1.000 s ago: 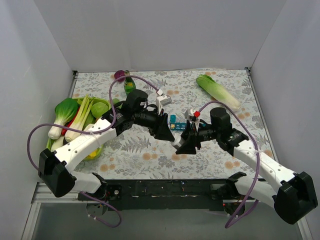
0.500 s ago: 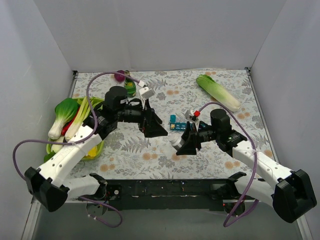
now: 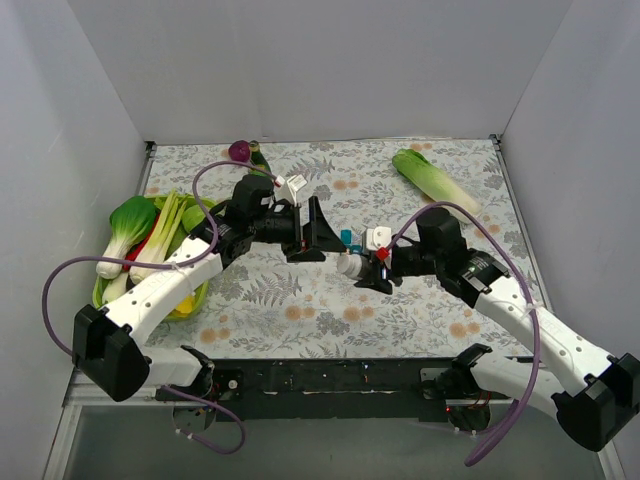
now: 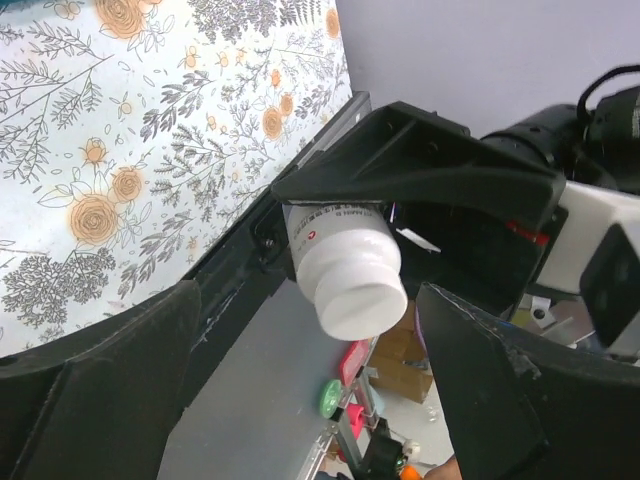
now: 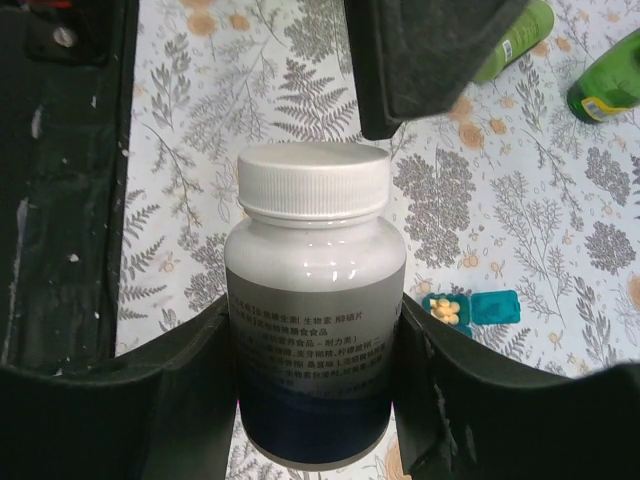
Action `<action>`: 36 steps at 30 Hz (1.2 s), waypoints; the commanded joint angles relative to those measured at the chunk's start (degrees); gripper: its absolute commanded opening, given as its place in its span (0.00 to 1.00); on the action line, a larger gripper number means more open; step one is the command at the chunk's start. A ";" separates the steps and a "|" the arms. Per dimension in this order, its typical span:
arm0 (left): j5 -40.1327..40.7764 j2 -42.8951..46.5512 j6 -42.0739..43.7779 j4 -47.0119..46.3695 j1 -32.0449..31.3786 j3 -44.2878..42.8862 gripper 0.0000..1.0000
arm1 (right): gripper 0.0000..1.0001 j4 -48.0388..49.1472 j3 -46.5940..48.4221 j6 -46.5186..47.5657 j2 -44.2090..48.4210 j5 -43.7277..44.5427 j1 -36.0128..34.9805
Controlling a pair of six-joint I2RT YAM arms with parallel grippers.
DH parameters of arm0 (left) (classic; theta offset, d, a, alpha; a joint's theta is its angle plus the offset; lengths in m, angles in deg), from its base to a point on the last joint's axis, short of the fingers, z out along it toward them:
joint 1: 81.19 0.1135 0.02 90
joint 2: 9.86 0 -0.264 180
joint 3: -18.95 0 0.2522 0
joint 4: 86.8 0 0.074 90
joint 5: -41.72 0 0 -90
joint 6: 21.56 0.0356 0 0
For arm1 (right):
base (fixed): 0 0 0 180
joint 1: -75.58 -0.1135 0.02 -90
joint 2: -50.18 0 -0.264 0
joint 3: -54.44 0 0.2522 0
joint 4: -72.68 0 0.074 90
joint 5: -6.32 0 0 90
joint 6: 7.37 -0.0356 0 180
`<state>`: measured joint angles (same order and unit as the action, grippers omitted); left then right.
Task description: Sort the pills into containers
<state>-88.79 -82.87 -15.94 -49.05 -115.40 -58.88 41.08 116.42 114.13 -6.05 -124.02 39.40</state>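
Right gripper (image 3: 363, 270) is clamped on a white pill bottle (image 5: 315, 300), one finger on each side of the lower body. The bottle is held off the floral cloth (image 3: 300, 300) and lies roughly level in the overhead view, its white cap (image 5: 313, 178) on and turned toward the left arm. Grey label with small print, dark blue band at the base. Left gripper (image 3: 322, 230) is spread wide and holds nothing. In the left wrist view the cap sits in the gap between its two fingers and touches neither. In the right wrist view one black finger (image 5: 430, 50) of it hangs just past the cap. The teal pill box (image 5: 468, 308) lies on the cloth near the table's middle, just beyond the two grippers and touched by neither. Overhead, only a small piece of it shows between them. One compartment stands open with its lid flipped to the side, and a few pale yellow pills (image 5: 447, 310) lie inside. The other compartments are hidden. A green bottle (image 5: 608, 88) lies farther back beside a purple onion (image 3: 240, 150). A cabbage (image 3: 435, 183) lies at the far right. On the left, a basket (image 3: 188, 303) holds bok choy (image 3: 128, 225) and other greens.
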 commanded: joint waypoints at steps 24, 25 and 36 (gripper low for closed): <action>-0.35 -5.47 2.44 0.45 -6.48 -4.57 0.25 | 0.01 -1.05 0.91 3.74 -0.29 5.80 -2.14; -1.66 -5.47 4.81 0.53 -6.56 -4.74 0.25 | 0.01 -1.14 0.73 2.95 -0.29 4.93 -2.05; -20.22 -4.94 41.92 9.57 -7.79 -4.65 0.26 | 0.01 30.26 -14.55 -38.85 -1.87 -25.13 -0.12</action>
<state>-98.89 -88.36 12.34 -42.60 -122.22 -61.07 51.06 107.14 95.62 -6.92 -134.57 38.96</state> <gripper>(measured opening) 0.408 0.599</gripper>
